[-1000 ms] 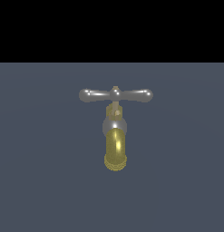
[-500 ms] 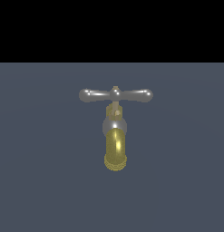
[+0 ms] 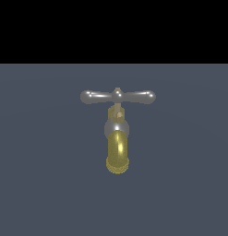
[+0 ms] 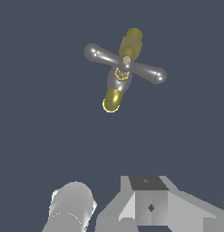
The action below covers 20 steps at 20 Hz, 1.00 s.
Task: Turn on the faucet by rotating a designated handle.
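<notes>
Tool (image 4: 149, 206) well apart from handle (image 3: 117, 97)

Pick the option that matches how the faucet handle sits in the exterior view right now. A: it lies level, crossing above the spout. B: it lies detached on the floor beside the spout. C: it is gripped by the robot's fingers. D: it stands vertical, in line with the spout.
A: the handle runs level, its two bulbed arms spreading to either side above the brass spout, with nothing touching it.
</notes>
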Tool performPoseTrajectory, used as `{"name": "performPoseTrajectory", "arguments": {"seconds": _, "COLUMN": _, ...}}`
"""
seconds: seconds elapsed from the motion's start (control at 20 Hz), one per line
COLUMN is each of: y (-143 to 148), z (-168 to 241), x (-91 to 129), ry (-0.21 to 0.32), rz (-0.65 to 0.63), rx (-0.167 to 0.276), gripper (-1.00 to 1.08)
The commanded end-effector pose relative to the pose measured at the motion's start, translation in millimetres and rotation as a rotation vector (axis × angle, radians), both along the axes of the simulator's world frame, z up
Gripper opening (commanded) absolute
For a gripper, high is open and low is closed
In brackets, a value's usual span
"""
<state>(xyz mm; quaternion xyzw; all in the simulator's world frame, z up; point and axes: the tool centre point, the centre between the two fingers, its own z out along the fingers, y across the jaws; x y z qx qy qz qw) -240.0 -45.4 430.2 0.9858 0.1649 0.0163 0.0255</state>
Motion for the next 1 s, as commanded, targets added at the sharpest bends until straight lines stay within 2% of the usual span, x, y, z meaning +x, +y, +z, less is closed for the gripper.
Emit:
{"name": "performPoseTrajectory", "arguments": {"seconds": 0.0, "y": -7, "z": -12, "x": 4, "ry": 0.003, "rz": 0.062, "rx": 0.001, "gripper": -1.0}}
{"name": "performPoseTrajectory", "arguments": {"seconds": 0.95, "y": -47, "z": -101, "x": 45, "ry": 0.027, "rz": 0.524, "rx": 0.004, "gripper": -1.0}}
